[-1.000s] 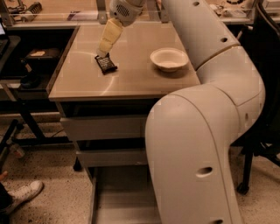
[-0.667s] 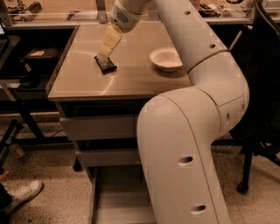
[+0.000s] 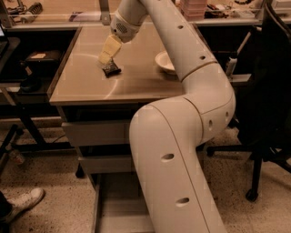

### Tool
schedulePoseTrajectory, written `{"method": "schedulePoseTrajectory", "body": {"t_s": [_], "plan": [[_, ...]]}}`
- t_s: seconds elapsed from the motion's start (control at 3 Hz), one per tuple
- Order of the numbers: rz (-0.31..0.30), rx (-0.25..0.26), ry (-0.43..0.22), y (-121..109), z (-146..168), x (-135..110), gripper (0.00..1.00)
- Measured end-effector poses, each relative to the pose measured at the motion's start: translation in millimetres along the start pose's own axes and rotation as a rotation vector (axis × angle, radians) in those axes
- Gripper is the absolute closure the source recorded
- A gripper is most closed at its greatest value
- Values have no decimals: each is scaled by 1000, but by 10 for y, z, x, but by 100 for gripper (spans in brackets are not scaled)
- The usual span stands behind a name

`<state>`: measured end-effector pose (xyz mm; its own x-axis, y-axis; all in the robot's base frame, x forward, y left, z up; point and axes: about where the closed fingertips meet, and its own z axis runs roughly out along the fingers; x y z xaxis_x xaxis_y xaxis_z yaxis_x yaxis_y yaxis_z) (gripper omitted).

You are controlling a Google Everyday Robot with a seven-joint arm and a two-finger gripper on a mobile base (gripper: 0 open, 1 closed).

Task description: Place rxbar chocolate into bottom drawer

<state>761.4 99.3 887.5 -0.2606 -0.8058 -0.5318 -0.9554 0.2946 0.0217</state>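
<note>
Rxbar chocolate (image 3: 111, 69), flat and black-wrapped, sits under the cream gripper (image 3: 107, 60), toward the tan bench's (image 3: 136, 86) left edge. I cannot tell how its jaws stand. A glancing pinch could skid it away.

Robotics lab: a white robot arm (image 3: 191, 113) fills the centre, with a grey drawer cabinet (image 3: 95, 133) under a tan worktop (image 3: 136, 84). Cluttered bench (image 3: 59, 17) with cables (image 3: 27, 10) along the top edge, black rolling chair (image 3: 268, 91) right, speckled floor (image 3: 50, 173). Gripper (image 3: 106, 60) sits upper left of centre, low over the worktop.

White dimpled arm (image 3: 182, 150), cream end effector (image 3: 107, 61)
</note>
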Motion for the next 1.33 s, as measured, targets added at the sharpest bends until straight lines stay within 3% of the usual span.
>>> {"method": "schedulePoseTrajectory", "body": {"t_s": [0.67, 1.33], "plan": [[8, 13, 62, -62, 441, -101, 0], [47, -4, 94, -134, 736, 26, 0]]}}
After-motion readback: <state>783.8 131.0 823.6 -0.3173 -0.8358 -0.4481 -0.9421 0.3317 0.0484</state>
